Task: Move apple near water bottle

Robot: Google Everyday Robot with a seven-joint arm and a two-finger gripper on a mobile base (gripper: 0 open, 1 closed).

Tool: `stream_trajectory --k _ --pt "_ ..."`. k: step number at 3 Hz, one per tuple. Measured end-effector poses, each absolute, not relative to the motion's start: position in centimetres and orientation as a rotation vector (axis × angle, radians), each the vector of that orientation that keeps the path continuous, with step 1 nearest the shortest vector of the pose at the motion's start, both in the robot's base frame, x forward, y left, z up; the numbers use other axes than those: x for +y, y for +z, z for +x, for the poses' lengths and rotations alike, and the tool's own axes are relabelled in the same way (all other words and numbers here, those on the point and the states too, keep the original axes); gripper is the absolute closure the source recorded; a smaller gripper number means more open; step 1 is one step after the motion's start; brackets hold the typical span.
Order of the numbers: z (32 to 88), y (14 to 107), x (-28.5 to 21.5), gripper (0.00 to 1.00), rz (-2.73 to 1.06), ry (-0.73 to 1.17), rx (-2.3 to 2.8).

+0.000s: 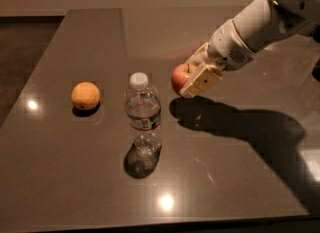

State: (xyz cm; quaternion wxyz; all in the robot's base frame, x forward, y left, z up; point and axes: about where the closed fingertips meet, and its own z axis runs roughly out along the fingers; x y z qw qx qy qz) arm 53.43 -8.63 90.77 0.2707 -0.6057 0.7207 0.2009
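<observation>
The apple (180, 77) is red with yellowish patches and a short stem. It is held above the dark table (240, 177), a little to the right of the water bottle (143, 113). The bottle is clear with a white cap and a label band, and stands upright at the middle of the table. My gripper (192, 79) reaches in from the upper right on a white arm and is shut on the apple, its tan fingers (202, 82) on either side. The apple's shadow falls on the table below it.
An orange-yellow round fruit (85, 95) lies on the table left of the bottle. My arm (260, 27) crosses the upper right and casts a wide shadow over the right side. The table's front edge runs along the bottom.
</observation>
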Motion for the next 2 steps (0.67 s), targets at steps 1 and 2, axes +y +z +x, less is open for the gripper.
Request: stream_trajectory --k 1,2 --pt "51.0 89.9 -7.5 1.00 -1.695 0.614 1.877" --pt "49.4 89.1 -6.2 0.87 -1.757 0.655 1.829"
